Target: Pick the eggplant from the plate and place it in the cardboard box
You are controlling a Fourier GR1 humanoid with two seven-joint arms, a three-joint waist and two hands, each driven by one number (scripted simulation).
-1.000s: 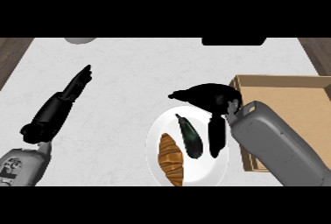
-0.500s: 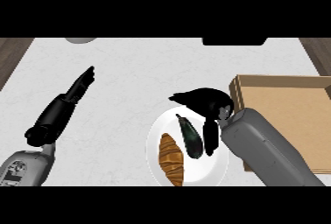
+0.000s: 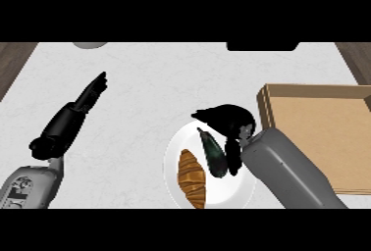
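Note:
A dark, slim eggplant [image 3: 214, 156] lies lengthwise on a white plate [image 3: 233, 188], right of a croissant [image 3: 192, 179]. My right hand [image 3: 230, 120] hovers over the plate's far edge. Its fingers stick out to the left, and the thumb [image 3: 234, 158] reaches down along the eggplant's right side. The hand is open and the eggplant still rests on the plate. An open cardboard box [image 3: 322, 135] stands just right of the plate. My left hand [image 3: 81, 104] rests open at the left of the counter, fingers straight and pointing away.
A grey round object [image 3: 91, 45] and a black object [image 3: 261, 46] sit at the counter's far edge. The right forearm [image 3: 286, 171] covers the plate's right rim and the box's near left corner.
My right hand has shifted left and nearer, from the box's corner to over the plate's far edge. The eggplant and croissant have not moved; the left hand has shifted slightly to the right.

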